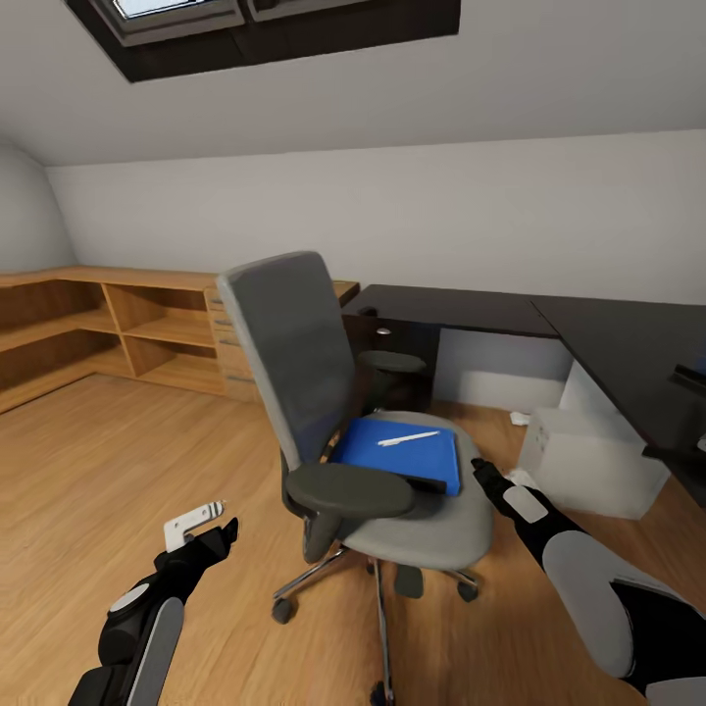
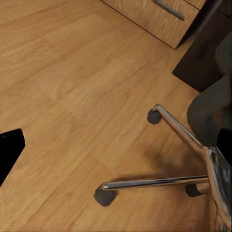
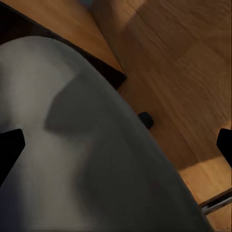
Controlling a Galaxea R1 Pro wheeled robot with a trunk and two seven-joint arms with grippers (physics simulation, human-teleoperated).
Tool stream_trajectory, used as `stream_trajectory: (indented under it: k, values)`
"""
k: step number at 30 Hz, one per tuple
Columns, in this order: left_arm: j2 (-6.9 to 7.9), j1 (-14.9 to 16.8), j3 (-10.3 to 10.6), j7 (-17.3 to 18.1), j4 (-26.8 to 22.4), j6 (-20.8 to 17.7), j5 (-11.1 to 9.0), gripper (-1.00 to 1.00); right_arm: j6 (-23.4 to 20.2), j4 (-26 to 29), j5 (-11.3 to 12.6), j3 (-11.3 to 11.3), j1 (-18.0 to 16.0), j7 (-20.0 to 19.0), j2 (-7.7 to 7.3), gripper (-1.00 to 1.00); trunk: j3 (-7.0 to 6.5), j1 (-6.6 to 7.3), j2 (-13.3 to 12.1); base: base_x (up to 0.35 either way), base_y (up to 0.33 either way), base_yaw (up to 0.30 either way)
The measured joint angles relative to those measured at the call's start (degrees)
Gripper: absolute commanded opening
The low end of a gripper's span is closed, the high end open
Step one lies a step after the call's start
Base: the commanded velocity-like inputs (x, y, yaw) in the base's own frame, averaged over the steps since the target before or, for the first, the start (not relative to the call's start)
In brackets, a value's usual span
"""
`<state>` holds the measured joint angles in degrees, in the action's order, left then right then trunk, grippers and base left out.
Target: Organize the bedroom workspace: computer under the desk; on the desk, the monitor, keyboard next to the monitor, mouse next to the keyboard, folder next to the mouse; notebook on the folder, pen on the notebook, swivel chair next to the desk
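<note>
Folder (image 1: 397, 453) and pen (image 1: 408, 438) on swivel chair (image 1: 324, 422)

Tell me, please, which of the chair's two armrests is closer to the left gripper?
The armrest at the front of the swivel chair, just beside the folder, is closer to the left gripper. The other armrest sits farther back, towards the desk.

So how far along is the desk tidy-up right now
Barely begun. Done: the computer sits under the desk. In hand: the right end effector hovers open by the swivel chair, beside the folder. Left: the folder and pen still lie on the seat, and the chair stands away from the desk.
</note>
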<state>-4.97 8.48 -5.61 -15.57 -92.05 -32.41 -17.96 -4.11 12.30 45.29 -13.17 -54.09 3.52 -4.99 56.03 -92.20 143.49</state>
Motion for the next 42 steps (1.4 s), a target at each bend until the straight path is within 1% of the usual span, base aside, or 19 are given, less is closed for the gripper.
stream_trajectory:
  k: [4,11,17,42]
  values:
    - [0.0,-0.01,-0.01,0.11,-0.01,0.02,0.01,1.0,0.02,0.09,-0.63,-0.42,-0.03,0.03,-0.05,1.0,-0.01,0.01,0.01,0.016,0.012,0.267]
    - [-0.01,0.0,0.09,0.15,-0.02,0.02,0.01,1.0,-0.01,0.12,-0.39,0.0,-0.02,0.01,-0.04,1.0,-0.01,0.03,0.01,0.183,0.093,0.265]
    - [-0.04,0.04,0.36,0.11,0.11,0.02,0.07,1.0,-0.02,0.07,-0.02,-0.13,0.0,-0.08,-0.02,1.0,-0.01,0.0,0.0,0.046,0.015,0.054]
    - [0.0,0.03,0.36,0.07,0.09,-0.06,0.11,1.0,0.0,-0.33,0.16,0.01,0.04,0.03,0.02,1.0,0.01,-0.03,-0.01,-0.31,0.0,0.0]
